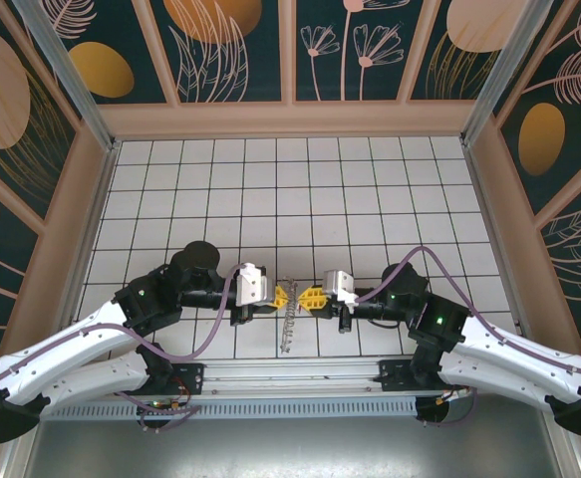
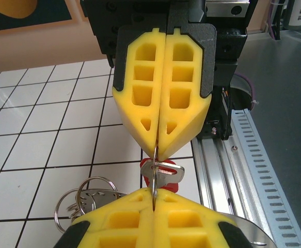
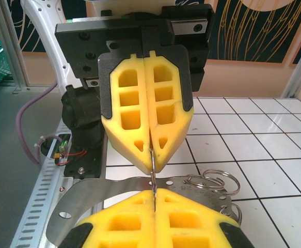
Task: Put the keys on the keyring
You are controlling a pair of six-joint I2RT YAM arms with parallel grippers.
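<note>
My left gripper (image 1: 282, 296) and right gripper (image 1: 313, 298) meet tip to tip over the near middle of the tiled floor. Both are shut on the same thin wire ring of the keyring (image 1: 288, 324), which shows edge-on as a line of silver loops. In the left wrist view my left gripper (image 2: 154, 194) faces the right gripper (image 2: 160, 152), and a silver key with a red head (image 2: 163, 173) sits on the wire between them. The right wrist view shows the right gripper (image 3: 154, 192) below the left gripper (image 3: 153, 160), with the keyring's grey metal band (image 3: 114, 188) behind.
Silver loops (image 2: 88, 199) hang to the left of the key, and more loops (image 3: 212, 181) lie on the band. A slotted metal rail (image 1: 300, 376) runs along the near edge. Wooden walls (image 1: 290, 118) enclose the white tiled floor (image 1: 290, 199).
</note>
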